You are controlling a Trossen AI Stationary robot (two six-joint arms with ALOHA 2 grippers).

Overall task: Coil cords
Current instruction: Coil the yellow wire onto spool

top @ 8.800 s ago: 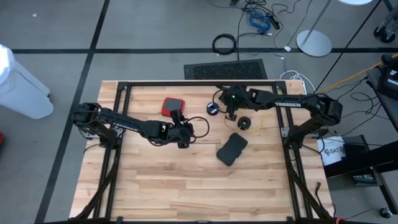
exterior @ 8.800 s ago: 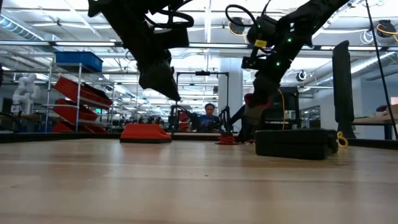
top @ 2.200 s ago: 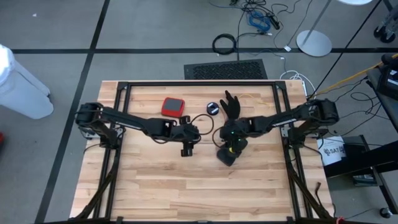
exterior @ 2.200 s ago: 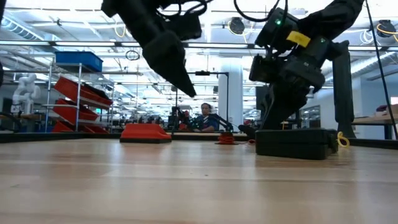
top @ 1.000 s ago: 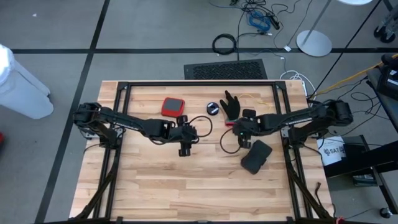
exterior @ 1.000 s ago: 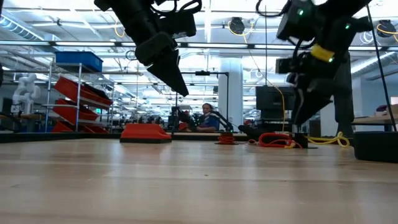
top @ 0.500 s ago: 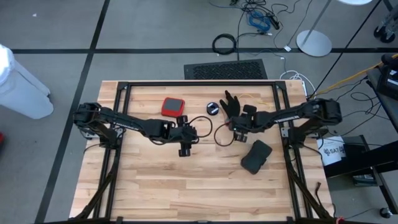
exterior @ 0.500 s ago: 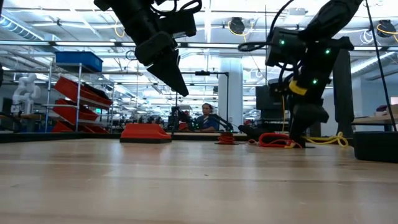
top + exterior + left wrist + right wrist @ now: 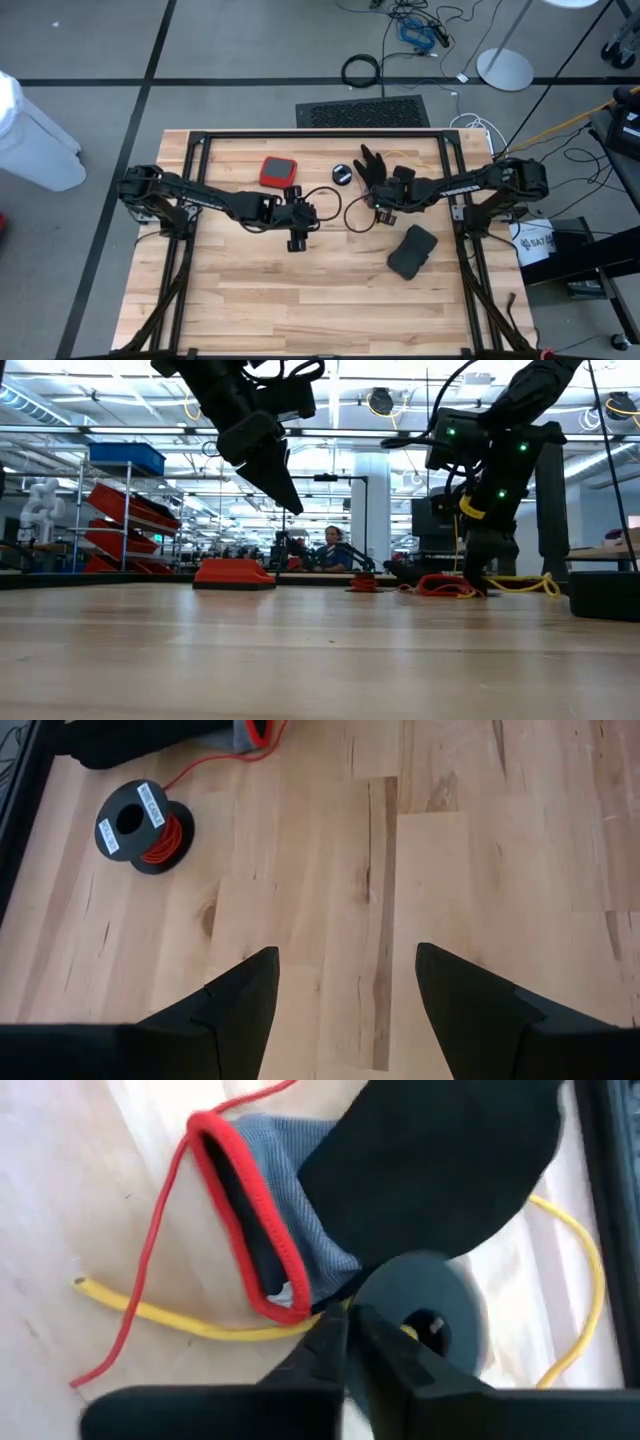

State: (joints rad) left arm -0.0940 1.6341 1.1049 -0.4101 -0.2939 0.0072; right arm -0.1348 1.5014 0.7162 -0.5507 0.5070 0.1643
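The right gripper had its fingers together at the yellow cord, beside the glove and a black reel on the counter, while the left gripper, fingers apart, hovered near the red-orange cord's reel.

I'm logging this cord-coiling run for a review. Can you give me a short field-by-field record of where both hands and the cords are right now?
left hand: open, hovering above bare table
right hand: fingers closed at the yellow cord, beside its black reel and the glove's cuff
red-orange cord: loose strand lying across the yellow one
red-orange cord's reel: lying flat, partly wound
black pouch: near side of the right arm
red box: far side of the table
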